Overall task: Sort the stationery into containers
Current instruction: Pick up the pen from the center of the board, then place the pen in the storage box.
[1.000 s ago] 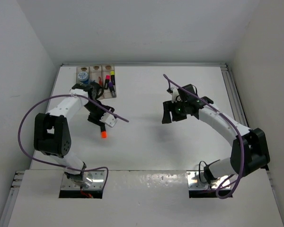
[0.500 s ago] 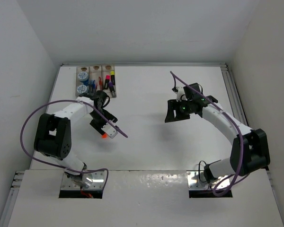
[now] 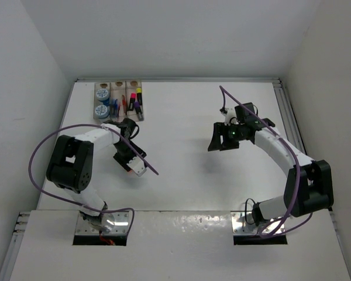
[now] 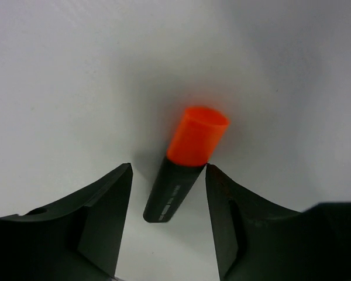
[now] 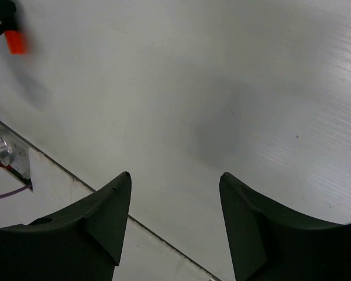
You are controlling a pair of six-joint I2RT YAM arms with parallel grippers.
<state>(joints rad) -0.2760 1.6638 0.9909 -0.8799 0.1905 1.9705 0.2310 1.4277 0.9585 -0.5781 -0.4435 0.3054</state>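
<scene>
A short black highlighter with an orange cap (image 4: 187,161) lies on the white table. My left gripper (image 4: 168,170) is open and low over it, one finger on each side of its black body; the right finger (image 4: 222,199) is very close to it, perhaps touching. In the top view the left gripper (image 3: 130,162) covers most of it. The tan three-slot tray (image 3: 118,84) at the back left holds two patterned discs (image 3: 103,109), pens (image 3: 118,104) and highlighters (image 3: 136,99). My right gripper (image 3: 222,140) is open and empty above the table (image 5: 175,175).
White walls close in the table at the back and both sides. A raised rail (image 3: 284,105) runs along the right edge. The left arm's purple cable (image 3: 41,158) loops out to the left. The orange cap (image 5: 14,42) shows blurred in the right wrist view.
My left gripper has swung toward the near side and come down over the orange highlighter, which has stayed in place. My right gripper has drifted a little right, still open.
</scene>
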